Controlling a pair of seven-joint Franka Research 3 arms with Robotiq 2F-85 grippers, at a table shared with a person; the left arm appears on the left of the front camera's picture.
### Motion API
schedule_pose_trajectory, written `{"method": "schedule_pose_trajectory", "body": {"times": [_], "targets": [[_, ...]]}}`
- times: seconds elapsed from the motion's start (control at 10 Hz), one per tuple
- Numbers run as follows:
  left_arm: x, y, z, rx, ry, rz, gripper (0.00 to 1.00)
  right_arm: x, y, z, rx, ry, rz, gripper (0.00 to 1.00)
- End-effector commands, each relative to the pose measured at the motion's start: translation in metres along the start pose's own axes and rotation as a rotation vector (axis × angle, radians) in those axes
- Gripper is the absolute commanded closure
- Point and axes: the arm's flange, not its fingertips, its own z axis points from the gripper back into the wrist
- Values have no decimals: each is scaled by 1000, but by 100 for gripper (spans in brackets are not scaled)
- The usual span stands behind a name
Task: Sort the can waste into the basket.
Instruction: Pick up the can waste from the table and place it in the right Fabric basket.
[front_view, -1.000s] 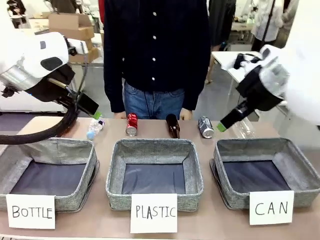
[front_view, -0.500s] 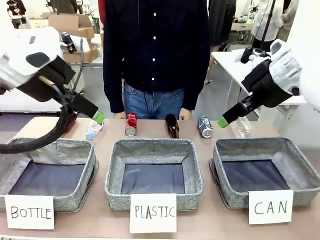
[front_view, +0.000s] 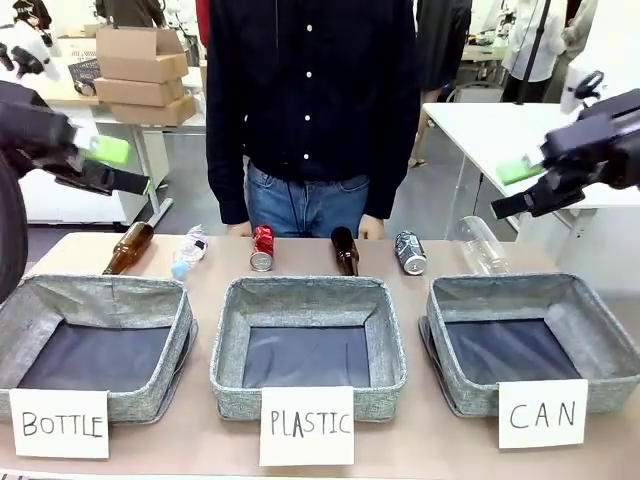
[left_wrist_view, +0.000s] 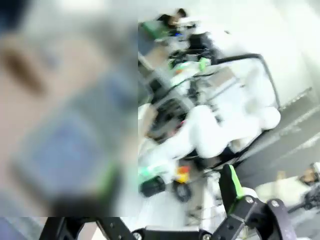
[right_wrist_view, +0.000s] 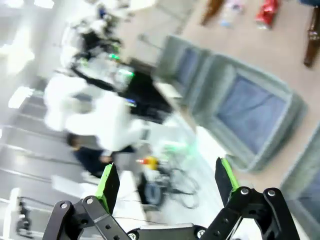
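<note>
Red can (front_view: 263, 247) — grey basket (front_view: 467, 395)

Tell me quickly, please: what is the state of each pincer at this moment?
Left pincer: open, holding nothing.
Right pincer: open, holding nothing.

Stacked cardboard boxes (front_view: 140, 62) left — white table (front_view: 472, 125) right.
</note>
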Motion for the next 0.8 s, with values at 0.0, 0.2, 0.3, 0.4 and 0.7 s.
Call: {"method": "schedule_pose_trajectory", "body": {"times": [0.0,0.2,0.3,0.4,0.7], "targets": [[2,18,-11,-67,-52,150,0,1,-14,2,178,-94,-173,0],[7,18,-15,-55,-74,169,0,-2,-15,5,166,-126,-163,0],[9,17,-15,76,-67,205,0,-3,-14,2,9,-193,-212,0],[0,27,-9,-119,-96,188,0,-1,-16,13,213,-103,-181,0],[0,27,-9,-119,-96,188,0,-1,-16,13,213,-103,-181,0]]}}
